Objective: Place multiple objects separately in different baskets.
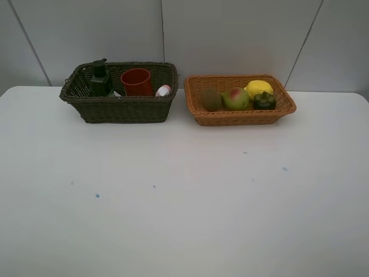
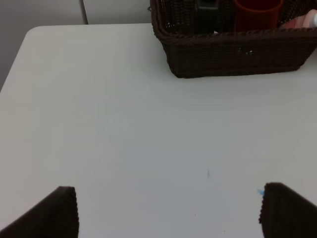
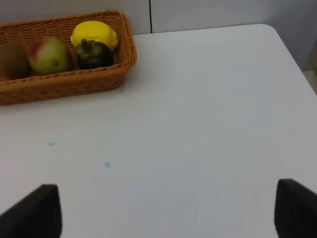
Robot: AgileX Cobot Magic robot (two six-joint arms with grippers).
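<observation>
- We judge the sorting done: the pump bottle (image 1: 101, 79), red cup (image 1: 136, 82) and pink bottle (image 1: 164, 90) sit in the dark basket (image 1: 121, 108).
- The kiwi (image 1: 210, 99), pear (image 1: 235, 98), lemon (image 1: 259, 88) and mangosteen (image 1: 264, 101) sit in the tan basket (image 1: 242, 118).
- Our left end effector (image 2: 168, 210) and right end effector (image 3: 168, 210) hang open and empty above the bare table (image 1: 184, 196); we cannot find the marker.

White tabletop (image 1: 184, 190) carrying two wicker baskets near its far edge: dark olive-brown basket (image 1: 120, 107) sitting toward the far-left corner, light orange-tan basket (image 1: 239, 115) sitting just beside it, apart. Small blue specks (image 1: 97, 195) dotting the bare surface nearer the front.
</observation>
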